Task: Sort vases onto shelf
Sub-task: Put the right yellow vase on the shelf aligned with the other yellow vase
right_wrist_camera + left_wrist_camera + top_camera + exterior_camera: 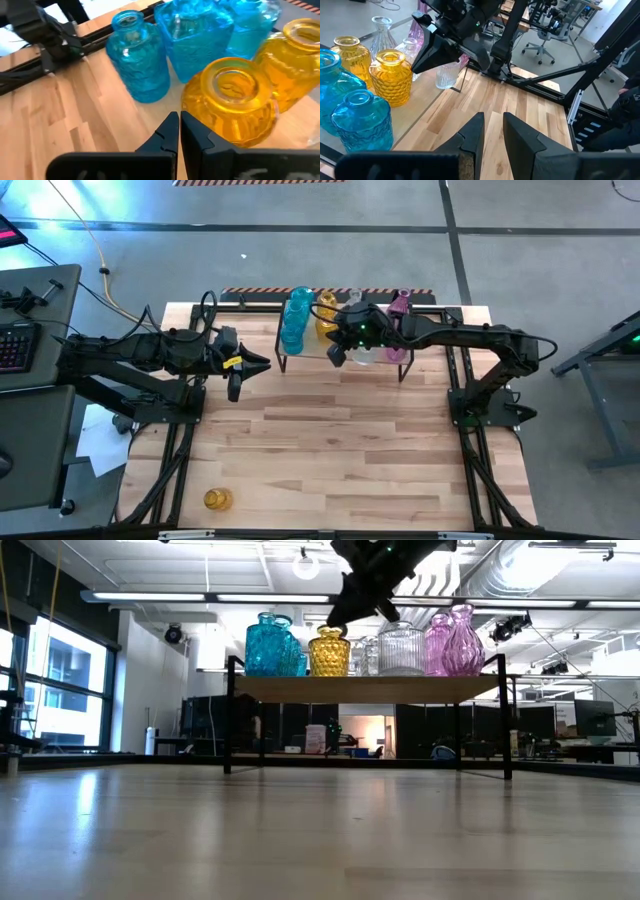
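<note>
The shelf (300,357) (370,688) stands at the table's far middle. On it stand teal vases (294,322) (137,57), yellow vases (328,652) (232,100), clear vases (400,648) (447,75) and pink vases (398,306) (450,642), all upright on their bases. My right gripper (337,352) (178,131) hovers shut over the shelf's near edge, just beside the front yellow vase, holding nothing. My left gripper (262,365) (493,132) waits left of the shelf, slightly open and empty. One more yellow vase (217,499) sits on the table near its near-left corner.
The right arm (470,30) reaches across above the shelf from the right. Bare tabletop (340,450) spreads between the shelf and the near edge. A desk with a keyboard (15,345) stands off the table's left side.
</note>
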